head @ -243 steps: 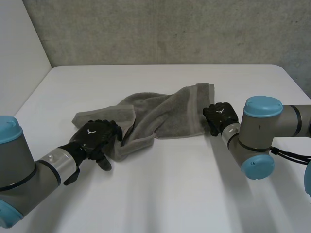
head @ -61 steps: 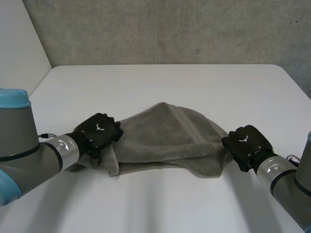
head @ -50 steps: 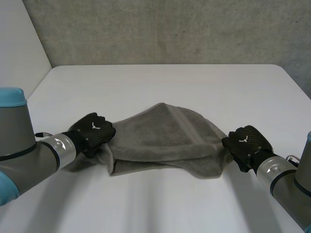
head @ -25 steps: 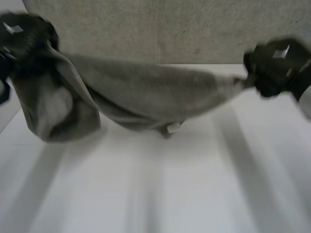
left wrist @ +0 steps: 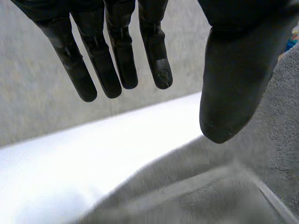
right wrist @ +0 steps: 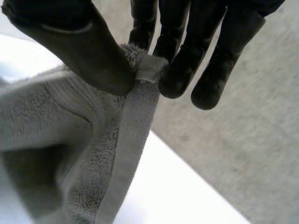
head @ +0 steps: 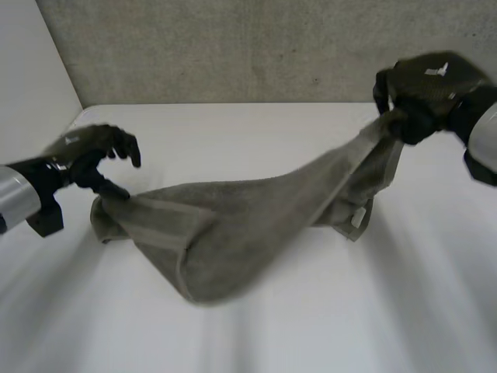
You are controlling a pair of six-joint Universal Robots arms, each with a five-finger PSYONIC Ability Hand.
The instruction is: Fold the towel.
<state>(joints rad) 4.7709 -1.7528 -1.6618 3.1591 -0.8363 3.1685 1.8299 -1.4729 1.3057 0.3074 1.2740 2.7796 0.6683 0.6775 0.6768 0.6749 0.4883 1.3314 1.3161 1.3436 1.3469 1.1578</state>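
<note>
Left hand (head: 92, 149) at 9 o'clock of table (head: 256, 326), fingers (left wrist: 112, 60) curved, spread wide from thumb, nothing between them; thumb tip right at towel's left end. Grey towel (head: 233, 233) slung across middle, bulk low toward 7 o'clock, slanting up toward 2 o'clock. Right hand (head: 423, 85) held high at 2 o'clock, thumb and fingers (right wrist: 177, 70) pinching towel's hemmed corner, cloth hanging from pinch.

no writing can be read on the towel (head: 233, 233) or elsewhere.
</note>
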